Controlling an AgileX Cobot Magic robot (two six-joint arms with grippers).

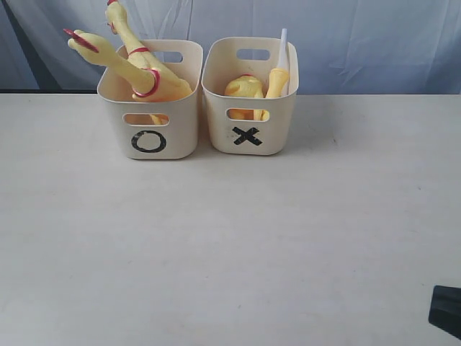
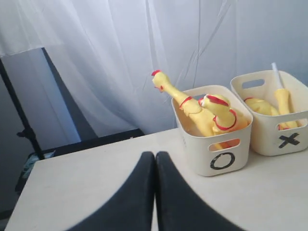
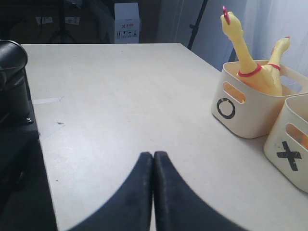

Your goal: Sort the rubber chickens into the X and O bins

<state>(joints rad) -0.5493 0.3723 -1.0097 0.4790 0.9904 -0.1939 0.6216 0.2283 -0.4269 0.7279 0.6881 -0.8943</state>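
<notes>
Two cream bins stand side by side at the back of the table. The O bin (image 1: 150,108) holds two yellow rubber chickens (image 1: 130,61) that stick out over its rim. The X bin (image 1: 248,108) holds a curled chicken (image 1: 243,88) and another chicken with a white tube (image 1: 282,50). My left gripper (image 2: 155,159) is shut and holds nothing, well back from the O bin (image 2: 219,144). My right gripper (image 3: 153,159) is also shut and holds nothing, apart from both bins (image 3: 243,108). Only a dark corner of the right arm (image 1: 446,310) shows in the exterior view.
A white curtain (image 1: 324,36) hangs behind the bins. In the right wrist view the other arm's black base (image 3: 14,110) sits at the picture's left edge. A dark stand (image 2: 29,130) is beyond the table edge in the left wrist view.
</notes>
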